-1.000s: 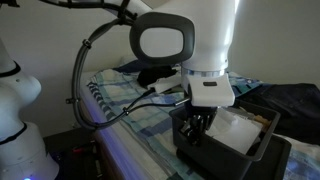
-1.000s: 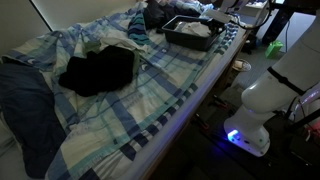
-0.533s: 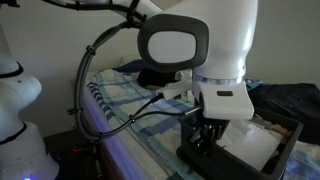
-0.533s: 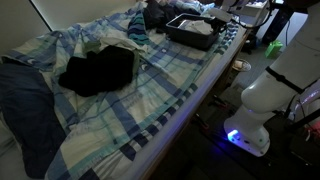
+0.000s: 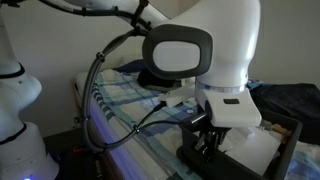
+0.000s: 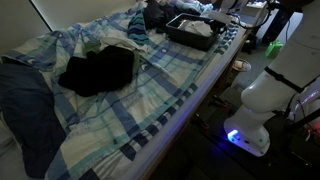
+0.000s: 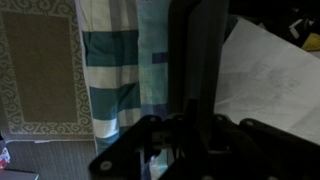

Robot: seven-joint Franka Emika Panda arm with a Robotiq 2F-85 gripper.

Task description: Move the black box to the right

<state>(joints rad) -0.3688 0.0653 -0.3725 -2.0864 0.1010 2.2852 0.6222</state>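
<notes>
The black box [image 5: 228, 168] stands on the plaid bedcover at the lower right of an exterior view, its whitish inside [image 5: 256, 152] showing. It also shows at the top of the bed in an exterior view [image 6: 192, 31]. My gripper [image 5: 207, 143] reaches down over the box's near wall, with one finger inside it and one outside. In the wrist view the dark wall [image 7: 200, 60] runs up the middle, and the gripper [image 7: 187, 128] is shut on it at the bottom. The whitish inside [image 7: 270, 80] lies to the right.
A dark rumpled cloth bundle [image 6: 97, 70] lies mid-bed on the plaid cover [image 6: 150, 95]. A dark blue cloth [image 5: 290, 100] lies behind the box. The bed edge with purple light [image 5: 110, 140] runs along the near side. A white robot base [image 6: 262, 100] stands beside the bed.
The gripper and the box held in it have shifted together to the right in an exterior view. The cloth bundle has not moved.
</notes>
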